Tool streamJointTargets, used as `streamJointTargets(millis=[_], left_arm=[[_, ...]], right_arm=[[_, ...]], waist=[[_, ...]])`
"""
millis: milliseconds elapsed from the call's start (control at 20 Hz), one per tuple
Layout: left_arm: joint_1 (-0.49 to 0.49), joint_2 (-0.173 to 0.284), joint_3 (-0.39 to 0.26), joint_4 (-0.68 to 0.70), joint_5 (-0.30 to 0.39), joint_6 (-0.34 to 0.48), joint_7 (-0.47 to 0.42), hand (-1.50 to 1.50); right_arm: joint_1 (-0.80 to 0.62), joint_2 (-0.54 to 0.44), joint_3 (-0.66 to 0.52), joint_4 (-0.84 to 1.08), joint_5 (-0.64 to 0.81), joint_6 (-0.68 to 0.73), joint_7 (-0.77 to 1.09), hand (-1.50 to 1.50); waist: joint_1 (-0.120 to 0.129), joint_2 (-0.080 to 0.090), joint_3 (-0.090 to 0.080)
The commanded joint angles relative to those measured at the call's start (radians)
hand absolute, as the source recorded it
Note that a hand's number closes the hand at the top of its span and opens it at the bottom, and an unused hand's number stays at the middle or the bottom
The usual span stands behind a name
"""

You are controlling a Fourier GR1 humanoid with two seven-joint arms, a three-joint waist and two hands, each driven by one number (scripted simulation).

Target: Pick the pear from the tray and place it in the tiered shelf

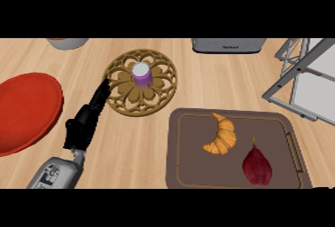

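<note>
Plainly, the wooden counter (196,88) is the biggest thing under me, and everything is spread across it. At its left edge lies a large red plate (26,113), partly cut off by the view's edge. Lower right sits the brown tray (189,177), a raised rim running round it, which is likely why the food on it stays put. At the upper right stands the tiered shelf (301,80), grey metal legs and a pale panel, only its near corner showing; that is where the pear has to end up, and it is just beyond the tray's far right corner, so the carry should be short.

Above the middle is a round golden trivet (142,82) with a small purple, white-topped item (141,74) standing at its centre. A grey appliance (229,44) and a pale bowl (67,42) sit along the top edge.

On the tray a croissant (221,135) curves beside the pear (257,165), which is dark red, lying on its side with its stem pointing away from me, near the tray's right side.

My left hand (85,119) rests left of the trivet, fingers straight and holding nothing, tips at the trivet's edge, well apart from the pear. My right hand does not show at all, though I judge it the better placed to reach the pear.
</note>
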Motion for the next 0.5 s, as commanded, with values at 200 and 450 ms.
streamJointTargets(millis=[200,450], left_arm=[[0.002,-0.030,0.034,0.020,-0.037,-0.038,-0.008,0.00],[0.014,-0.050,0.065,0.017,-0.061,-0.062,-0.008,0.00]], right_arm=[[-0.025,0.056,0.066,-0.172,0.114,0.022,0.253,-1.50],[-0.201,0.123,0.104,-0.129,0.194,0.019,0.367,-1.50]], waist=[[-0.009,-0.003,0.002],[-0.003,-0.001,0.002]])
